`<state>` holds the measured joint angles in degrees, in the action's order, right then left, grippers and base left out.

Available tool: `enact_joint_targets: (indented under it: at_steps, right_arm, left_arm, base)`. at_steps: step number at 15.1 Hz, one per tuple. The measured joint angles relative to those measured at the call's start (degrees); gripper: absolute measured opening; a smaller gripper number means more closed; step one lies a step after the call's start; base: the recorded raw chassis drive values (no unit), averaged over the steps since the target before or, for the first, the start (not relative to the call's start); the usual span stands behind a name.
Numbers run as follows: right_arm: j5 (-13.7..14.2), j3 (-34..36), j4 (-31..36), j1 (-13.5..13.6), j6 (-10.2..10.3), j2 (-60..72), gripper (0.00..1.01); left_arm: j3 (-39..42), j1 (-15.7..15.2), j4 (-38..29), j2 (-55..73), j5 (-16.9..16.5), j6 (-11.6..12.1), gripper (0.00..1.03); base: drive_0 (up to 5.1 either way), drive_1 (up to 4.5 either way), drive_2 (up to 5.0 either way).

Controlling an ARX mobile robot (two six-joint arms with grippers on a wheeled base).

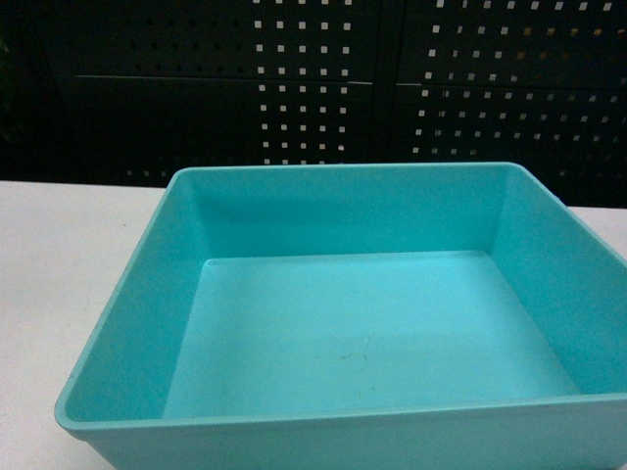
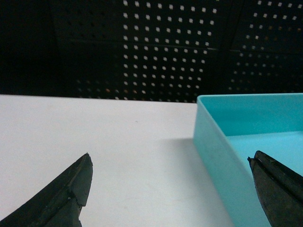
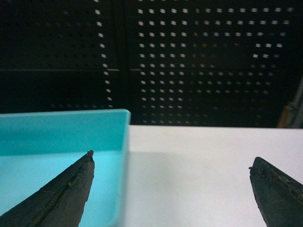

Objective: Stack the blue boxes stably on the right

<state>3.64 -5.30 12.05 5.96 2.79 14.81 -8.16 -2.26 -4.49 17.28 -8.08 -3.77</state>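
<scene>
Left gripper (image 2: pixel 170 163) spread wide held back from the blue box (image 2: pixel 246 137) wall; we saw the right gripper (image 3: pixel 170 161) equally wide, held back from its other wall on the white table (image 3: pixel 199 156).

Lab or workshop, black pegboard wall (image 1: pixel 392 98), plain white table (image 1: pixel 59 255)

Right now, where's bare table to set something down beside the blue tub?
Bare white table lies left of the tub, up to the dark pegboard. Another bare patch lies right of the tub. The middle is crowded: the tub fills it.
</scene>
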Motion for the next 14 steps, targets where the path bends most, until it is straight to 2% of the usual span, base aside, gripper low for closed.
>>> enact_joint_targets:
  at_steps: [1,2,3,4,5,6,7,8,9,10,11,14]
  right_arm:
    - [-0.66,-5.92,4.48,1.79,1.75,9.31,0.98]
    - [-5.20,-22.82,-0.09,2.43,5.20,25.81,0.98]
    - [-9.25,-37.05,-9.27,4.48,6.78,40.83,0.98]
    - [-10.99,-48.06,-17.92,5.77,6.69,54.71,0.98]
    - [-7.41,-53.99,-21.59,6.03,5.51,64.52,0.98]
    - [-3.10,-57.00,-21.75,6.05,3.87,72.24,0.98]
    - [1.05,-56.52,-19.67,6.05,2.95,76.06,0.98]
    - [2.32,-55.89,-19.43,6.03,2.49,76.04,0.98]
    - [2.40,-56.04,-18.88,6.03,2.25,74.86,0.98]
    - [2.40,-56.35,-18.71,6.05,2.03,73.83,0.98]
    - [2.38,-56.54,-18.67,6.05,1.84,73.50,0.98]
    - [2.38,-56.54,-18.86,6.05,1.70,73.66,0.98]
  left_arm:
    - [-7.06,-0.52,-2.51,9.29,-4.24,-2.16,0.98]
    - [-20.50,-3.10,-0.50,21.92,-11.28,-5.51,0.98]
    - [-33.86,-5.51,5.20,34.27,-16.35,-7.21,0.98]
    - [-45.97,-5.29,15.39,45.68,-20.44,-7.87,0.98]
    - [-53.92,-3.85,24.11,54.14,-21.81,-7.69,0.98]
    - [-58.31,-2.10,28.24,61.31,-19.52,-6.27,0.98]
    - [-56.70,-0.74,24.68,64.89,-15.65,-4.31,0.98]
    - [-49.96,-0.33,16.44,62.34,-13.11,-1.55,0.98]
    - [-45.72,-0.28,11.30,58.34,-12.85,-0.24,0.98]
    - [-44.81,-0.31,7.48,55.45,-12.87,0.42,0.98]
    - [-46.25,-0.31,5.90,54.14,-12.87,1.20,0.98]
    - [-45.62,-0.42,6.97,56.22,-12.63,1.60,0.98]
  base:
    - [0.0,0.00,0.0]
    - [0.0,0.00,0.0]
    - [0.0,0.00,0.0]
    - [0.0,0.00,0.0]
    - [0.0,0.00,0.0]
    - [0.0,0.00,0.0]
    - [0.0,0.00,0.0]
    - [0.0,0.00,0.0]
    - [0.0,0.00,0.0]
    - [0.0,0.00,0.0]
    - [0.0,0.00,0.0]
    - [0.0,0.00,0.0]
